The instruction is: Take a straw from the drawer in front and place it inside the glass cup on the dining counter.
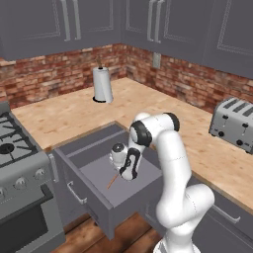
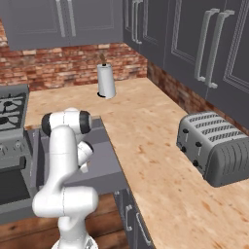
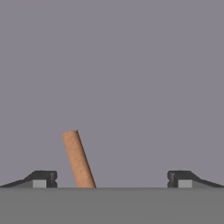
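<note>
The drawer (image 1: 97, 171) stands pulled out below the worktop, its flat grey bottom (image 3: 131, 87) bare apart from the straw. The straw (image 1: 112, 182) is a thin brownish-orange stick lying on that bottom near the drawer's front. My gripper (image 1: 128, 176) hangs low inside the drawer, just right of the straw. In the hand view its fingertips (image 3: 43, 178) are spread wide, and one end of the straw (image 3: 78, 159) lies between them, nearer the left tip and touching neither. The gripper (image 3: 111, 179) is open. The glass cup and the dining counter are out of view.
A paper towel roll (image 1: 103, 84) stands at the back of the L-shaped wooden worktop (image 1: 163, 104). A silver toaster (image 1: 232, 123) sits at its right. A stove (image 1: 15, 148) flanks the drawer on the left. Grey wall cabinets (image 1: 74, 24) hang above the brick wall.
</note>
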